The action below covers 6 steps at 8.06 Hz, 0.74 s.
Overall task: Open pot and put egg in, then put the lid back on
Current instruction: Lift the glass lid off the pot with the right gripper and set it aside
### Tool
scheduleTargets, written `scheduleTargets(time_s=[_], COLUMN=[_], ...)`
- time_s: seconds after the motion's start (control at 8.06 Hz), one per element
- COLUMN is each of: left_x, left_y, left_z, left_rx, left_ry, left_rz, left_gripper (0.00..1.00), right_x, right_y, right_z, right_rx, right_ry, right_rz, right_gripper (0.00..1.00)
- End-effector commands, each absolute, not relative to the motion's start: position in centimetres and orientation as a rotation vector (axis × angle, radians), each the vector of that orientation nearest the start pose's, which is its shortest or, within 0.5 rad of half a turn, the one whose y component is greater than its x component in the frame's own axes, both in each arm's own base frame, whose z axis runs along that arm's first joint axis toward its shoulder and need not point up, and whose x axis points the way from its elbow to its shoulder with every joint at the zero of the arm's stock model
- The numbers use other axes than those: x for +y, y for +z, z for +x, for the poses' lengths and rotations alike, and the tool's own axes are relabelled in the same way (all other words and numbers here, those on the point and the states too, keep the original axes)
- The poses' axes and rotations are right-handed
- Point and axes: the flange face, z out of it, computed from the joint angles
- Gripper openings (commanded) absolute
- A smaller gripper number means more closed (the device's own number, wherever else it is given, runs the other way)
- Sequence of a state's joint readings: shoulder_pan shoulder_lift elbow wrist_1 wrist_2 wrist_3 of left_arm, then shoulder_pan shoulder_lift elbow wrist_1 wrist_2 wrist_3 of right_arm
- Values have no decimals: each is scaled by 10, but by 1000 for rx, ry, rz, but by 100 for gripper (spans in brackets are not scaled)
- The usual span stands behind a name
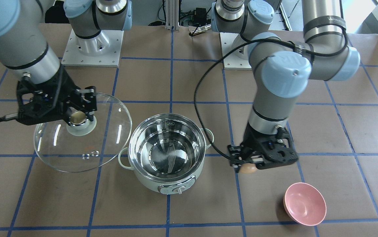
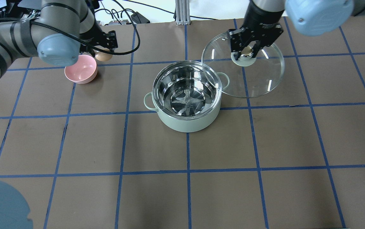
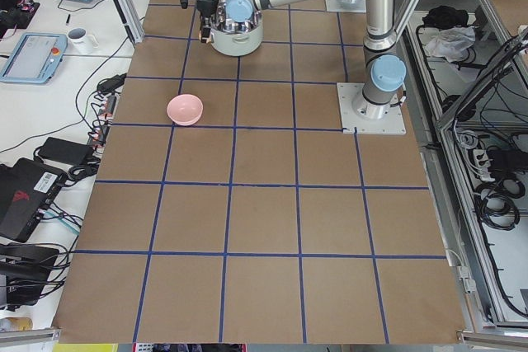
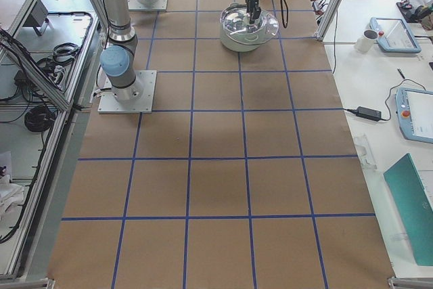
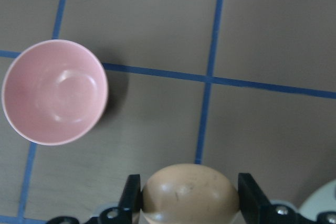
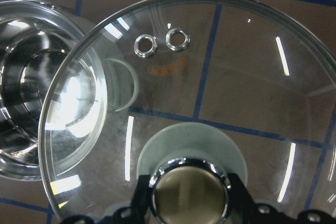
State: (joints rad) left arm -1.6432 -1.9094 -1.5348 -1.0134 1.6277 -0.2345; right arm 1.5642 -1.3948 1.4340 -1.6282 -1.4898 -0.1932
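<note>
The mint-green pot [image 1: 166,149] [image 2: 187,95] stands open at the table's middle, its steel inside empty. My left gripper [image 1: 247,166] [image 2: 103,54] is shut on the tan egg [image 1: 248,168] [image 5: 189,192] and holds it above the table between the pot and the pink bowl. My right gripper [image 1: 81,117] [image 2: 246,51] is shut on the beige knob [image 6: 188,192] of the glass lid [image 1: 83,131] [image 2: 244,68] and holds the lid beside the pot. In the right wrist view the lid's edge overlaps the pot's rim [image 6: 31,77].
An empty pink bowl [image 1: 305,204] [image 2: 81,69] [image 5: 55,92] sits on the brown table past the left gripper. The pot's knob [image 1: 178,190] faces away from the robot. Arm bases [image 1: 91,46] stand at the robot's edge of the table.
</note>
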Motion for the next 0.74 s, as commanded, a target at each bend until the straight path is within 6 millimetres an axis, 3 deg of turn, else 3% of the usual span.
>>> scheduleTargets(time_s=[0.0, 0.25, 0.37, 0.5, 0.62], left_x=[-570, -542, -534, -533, -535], left_y=[372, 341, 325, 297, 281], left_z=[-315, -377, -393, -393, -394], left_rx=[3115, 3132, 3127, 3104, 3096], left_ry=[-424, -356, -312, -249, -225], left_rz=[-325, -379, -333, -327, -318], left_gripper=[26, 26, 26, 26, 26], right_x=[-567, -564, -564, -564, -564], right_y=[467, 475, 474, 474, 474], right_z=[61, 40, 26, 17, 7], right_rx=[3087, 3120, 3118, 3114, 3111], right_ry=[43, 37, 45, 43, 45], right_rz=[-267, -305, -288, -321, -299], right_gripper=[0, 0, 0, 0, 0])
